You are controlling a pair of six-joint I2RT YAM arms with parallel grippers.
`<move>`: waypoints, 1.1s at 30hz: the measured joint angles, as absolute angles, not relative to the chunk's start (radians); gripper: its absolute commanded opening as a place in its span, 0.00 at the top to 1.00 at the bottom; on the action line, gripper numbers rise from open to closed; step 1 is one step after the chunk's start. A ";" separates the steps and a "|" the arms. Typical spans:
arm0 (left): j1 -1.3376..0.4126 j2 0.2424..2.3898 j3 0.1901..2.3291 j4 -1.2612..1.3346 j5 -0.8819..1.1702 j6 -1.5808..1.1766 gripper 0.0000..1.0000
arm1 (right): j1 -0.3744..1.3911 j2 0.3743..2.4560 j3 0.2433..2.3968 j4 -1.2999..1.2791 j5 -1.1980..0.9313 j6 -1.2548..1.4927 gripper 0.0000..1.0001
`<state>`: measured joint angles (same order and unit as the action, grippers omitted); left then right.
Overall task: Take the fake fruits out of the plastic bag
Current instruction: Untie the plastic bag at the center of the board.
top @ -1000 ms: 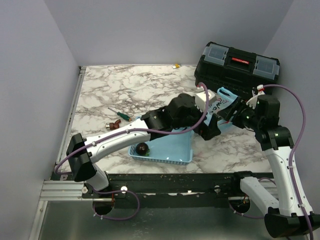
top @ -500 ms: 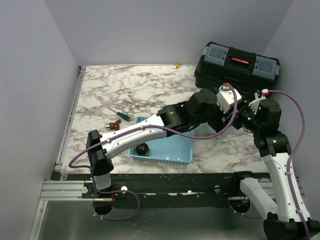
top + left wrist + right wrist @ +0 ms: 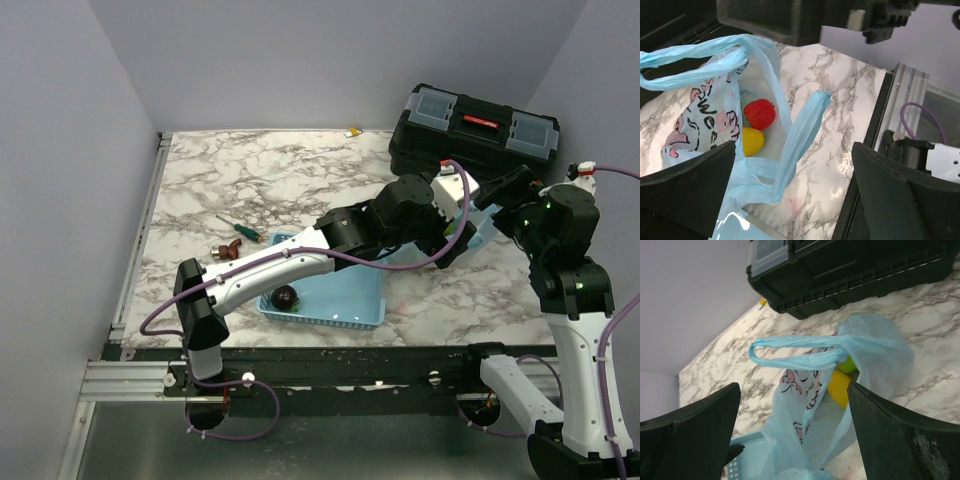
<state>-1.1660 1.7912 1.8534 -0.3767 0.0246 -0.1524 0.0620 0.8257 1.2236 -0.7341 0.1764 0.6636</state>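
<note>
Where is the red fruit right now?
Left wrist view, left of centre: the red fruit lies inside the plastic bag, with the yellow fruit just below it.

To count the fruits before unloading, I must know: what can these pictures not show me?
Top view: the left arm hides most of the plastic bag; no fruit shows.
Left wrist: only a red fruit and a yellow fruit show; bag folds hide any others.
Right wrist: the bag half covers a green fruit.
</note>
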 measured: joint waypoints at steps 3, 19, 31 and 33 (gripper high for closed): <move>-1.165 1.819 1.888 -0.402 0.064 -0.121 0.01 | 0.062 0.839 1.221 -0.759 0.223 0.641 0.13; -1.146 2.017 2.065 -0.485 -0.002 0.007 0.79 | 0.062 0.825 1.156 -0.825 0.211 0.538 0.51; -0.970 1.881 1.959 -0.477 -0.005 -0.342 1.00 | 0.065 0.975 1.010 -0.637 -0.284 0.435 0.65; -0.937 1.881 1.954 -0.494 0.006 -0.392 1.00 | 0.065 0.987 0.977 -0.628 -0.279 0.445 0.65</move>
<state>-0.9367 1.8809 1.9541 -0.4938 0.0063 -0.3923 0.0647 0.9874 0.9768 -0.6281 -0.2794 0.4446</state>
